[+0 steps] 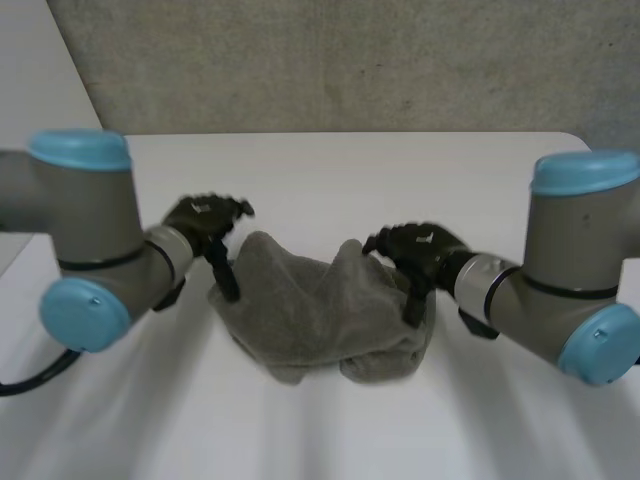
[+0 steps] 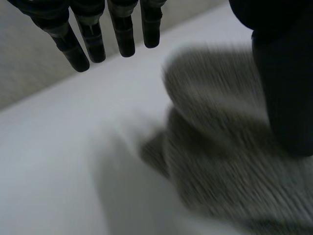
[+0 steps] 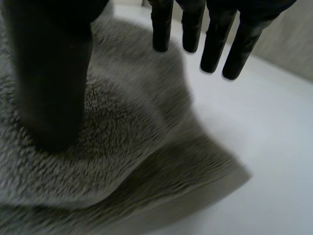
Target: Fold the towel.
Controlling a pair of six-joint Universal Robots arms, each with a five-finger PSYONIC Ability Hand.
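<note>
A grey towel [image 1: 320, 310] lies crumpled in a heap at the middle of the white table [image 1: 330, 170]. My left hand [image 1: 205, 225] is at the towel's left edge, with its thumb pointing down onto the cloth. In the left wrist view its fingers [image 2: 90, 36] hang straight and apart, clear of the towel [image 2: 230, 161], and the thumb [image 2: 286, 98] rests on the cloth. My right hand [image 1: 420, 250] is at the towel's right edge. Its fingers [image 3: 210, 41] are straight above the towel [image 3: 122, 147], with the thumb [image 3: 51, 83] pressed on the cloth. Both hands are open.
Both arms reach in from the sides, elbows low over the near table. A grey wall [image 1: 330, 60] rises behind the table's far edge. Bare tabletop [image 2: 63, 161] lies around the towel.
</note>
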